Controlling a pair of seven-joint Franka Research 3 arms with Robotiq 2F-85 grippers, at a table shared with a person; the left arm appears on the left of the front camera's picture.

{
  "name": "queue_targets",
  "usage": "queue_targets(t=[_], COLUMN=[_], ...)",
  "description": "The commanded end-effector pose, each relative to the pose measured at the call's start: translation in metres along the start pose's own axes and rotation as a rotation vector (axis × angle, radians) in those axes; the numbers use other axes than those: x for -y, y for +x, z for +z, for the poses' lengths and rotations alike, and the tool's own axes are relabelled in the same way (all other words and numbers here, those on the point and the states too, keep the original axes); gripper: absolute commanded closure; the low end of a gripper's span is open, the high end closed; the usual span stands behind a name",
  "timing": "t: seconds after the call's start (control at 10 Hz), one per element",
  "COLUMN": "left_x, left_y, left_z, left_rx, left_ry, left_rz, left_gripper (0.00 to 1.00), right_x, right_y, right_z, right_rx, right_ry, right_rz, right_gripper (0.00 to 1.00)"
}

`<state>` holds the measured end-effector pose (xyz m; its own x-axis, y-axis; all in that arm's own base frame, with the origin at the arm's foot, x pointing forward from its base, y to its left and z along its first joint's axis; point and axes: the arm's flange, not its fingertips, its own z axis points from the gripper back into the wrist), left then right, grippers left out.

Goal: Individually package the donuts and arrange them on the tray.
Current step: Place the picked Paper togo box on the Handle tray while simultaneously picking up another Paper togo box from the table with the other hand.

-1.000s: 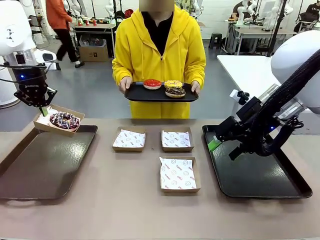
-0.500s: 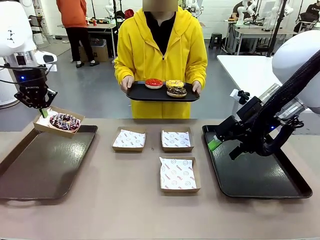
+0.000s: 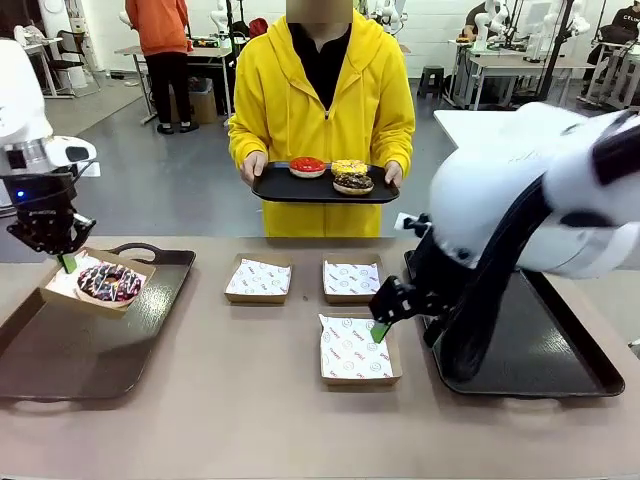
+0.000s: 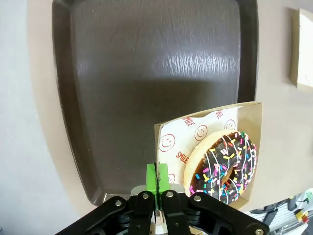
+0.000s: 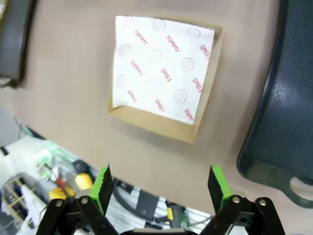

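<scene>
A shallow cardboard box lined with printed white paper is seen on the table. A dark tray is set to the right of the box. Below the box, the right gripper is held with its green pads wide apart.

A flat tan table runs across the foreground. Three shallow brown cardboard boxes lined with white paper printed with red smiley faces lie on its middle: the left box and the right box lie side by side but apart in a far row, and the near box lies just in front of the right one. A fourth box of the same kind is at the table's far left. Across the table stands a person in a yellow hooded zip jacket over a black top. Farther back on the grey floor, another person in an orange top stands by a table with a brown cardboard carton beneath it.
</scene>
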<state>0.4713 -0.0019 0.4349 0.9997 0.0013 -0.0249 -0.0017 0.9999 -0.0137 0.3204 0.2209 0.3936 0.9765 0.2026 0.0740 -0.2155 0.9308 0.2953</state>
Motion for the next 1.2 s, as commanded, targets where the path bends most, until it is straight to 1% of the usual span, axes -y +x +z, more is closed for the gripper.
queue_targets(t=[0.0,0.1,0.3,0.4,0.5,0.6,0.7,1.1], left_x=[-0.012,-0.012,-0.012,-0.014,-0.015,-0.010,-0.010,-0.010], left_y=[-0.017,-0.023,-0.027,-0.026,-0.026,-0.025,-0.025,-0.025], left_z=[-0.012,-0.023,-0.038,-0.042,-0.042,-0.039,-0.039,-0.042], left_rx=[0.055,0.069,0.081,0.096,0.104,0.066,0.066,0.073], left_ry=[-0.063,-0.082,-0.070,-0.073,-0.070,-0.050,-0.050,-0.050], left_rz=[-0.032,-0.036,-0.041,-0.019,0.008,-0.018,-0.018,-0.016], left_gripper=[0.99,0.99,0.99,0.99,0.99,0.99,0.99,0.99], right_x=[-0.006,-0.006,-0.003,-0.004,-0.005,-0.008,0.004,0.002], right_y=[0.024,0.028,0.033,0.034,0.033,0.033,0.028,0.030], right_z=[-0.021,-0.034,-0.050,-0.055,-0.057,-0.052,-0.056,-0.054], right_rx=[0.009,0.005,-0.015,-0.019,-0.014,0.004,-0.033,-0.029], right_ry=[-0.105,-0.124,-0.126,-0.129,-0.133,-0.127,-0.120,-0.112], right_rz=[-0.073,-0.094,-0.118,-0.126,-0.140,-0.156,-0.113,-0.125], right_gripper=[0.00,0.00,0.00,0.00,0.00,0.00,0.00,0.00])
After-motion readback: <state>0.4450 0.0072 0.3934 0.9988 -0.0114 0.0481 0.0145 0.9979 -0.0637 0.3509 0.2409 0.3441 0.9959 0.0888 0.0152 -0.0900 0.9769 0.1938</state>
